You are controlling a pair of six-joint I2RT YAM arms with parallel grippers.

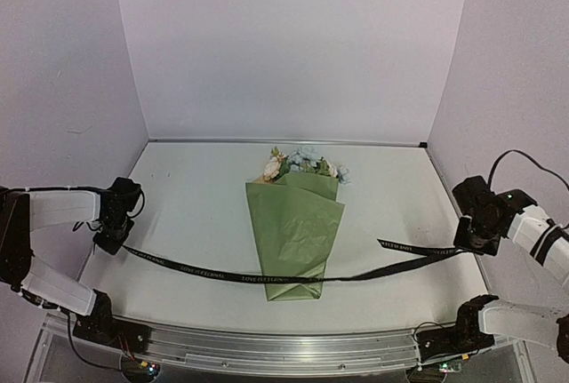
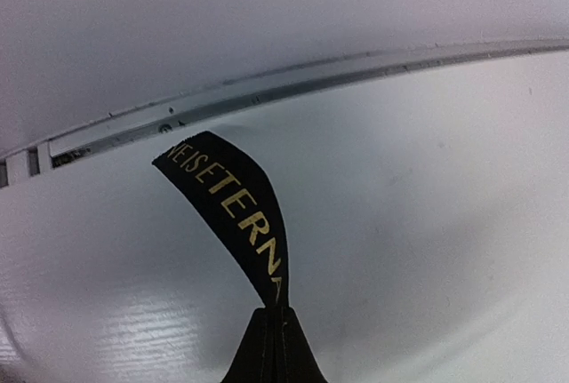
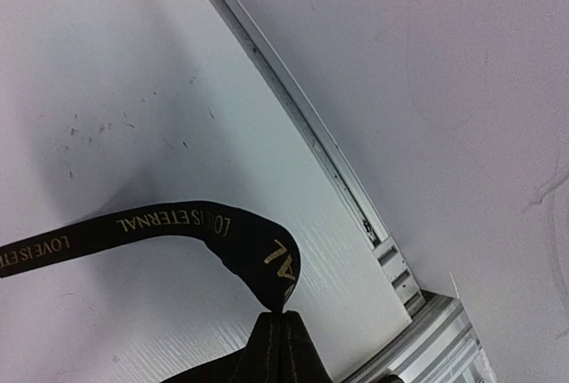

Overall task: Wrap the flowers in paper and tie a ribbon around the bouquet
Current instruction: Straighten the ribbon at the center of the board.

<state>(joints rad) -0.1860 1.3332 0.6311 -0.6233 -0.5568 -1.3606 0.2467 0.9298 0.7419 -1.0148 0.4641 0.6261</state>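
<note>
The bouquet [image 1: 294,234] lies in the middle of the table, a green paper cone with its narrow end toward me. Cream and pale blue flowers [image 1: 302,165] show at its wide far end. The black lettered ribbon [image 1: 204,269] stretches from side to side and crosses the cone's narrow end. My left gripper [image 1: 114,239] is shut on the ribbon's left end [image 2: 233,210], which sticks up from the closed fingertips [image 2: 265,334]. At the right, my right gripper [image 1: 468,243] is shut on the ribbon [image 3: 178,221] near its other end, and a short loose tail [image 1: 402,245] lies beside it.
Pale walls close in the table at the back and both sides. A metal rail [image 1: 284,347] runs along the near edge between the arm bases. Both grippers sit close to the side walls, by the wall seams [image 2: 267,97] [image 3: 307,130].
</note>
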